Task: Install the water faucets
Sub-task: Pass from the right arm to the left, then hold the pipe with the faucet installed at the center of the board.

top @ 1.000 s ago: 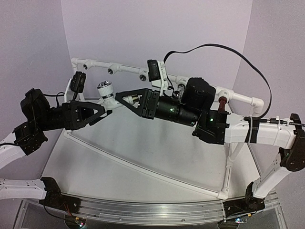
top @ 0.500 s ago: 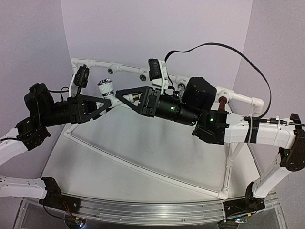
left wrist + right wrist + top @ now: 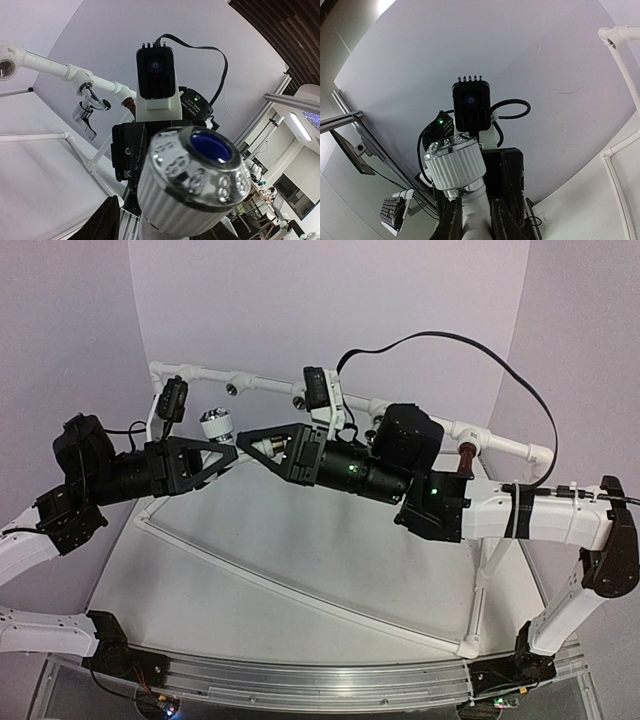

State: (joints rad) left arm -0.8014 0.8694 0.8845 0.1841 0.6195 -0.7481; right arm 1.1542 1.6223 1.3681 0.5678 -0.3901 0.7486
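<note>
A white plastic faucet [image 3: 216,426] with a ribbed knob and chrome cap is held in the air in front of the PVC pipe frame [image 3: 262,385]. My right gripper [image 3: 246,444] is shut on its white stem; the right wrist view shows the stem [image 3: 474,210] between both fingers. My left gripper [image 3: 232,452] reaches the same faucet from the left. In the left wrist view the knob [image 3: 190,175] fills the frame and one finger [image 3: 107,220] stands apart from it, jaws spread. A silver faucet [image 3: 87,107] and a red-brown faucet [image 3: 467,455] sit on the pipe.
Open tee sockets [image 3: 232,389] [image 3: 297,398] face forward along the back pipe. White frame pipes run diagonally across the table [image 3: 300,590] and down the right side [image 3: 480,580]. A black cable [image 3: 480,350] loops over the right arm.
My left gripper has risen and moved right, from below-left of the white faucet up to its stem. The right gripper with the faucet has shifted slightly left.
</note>
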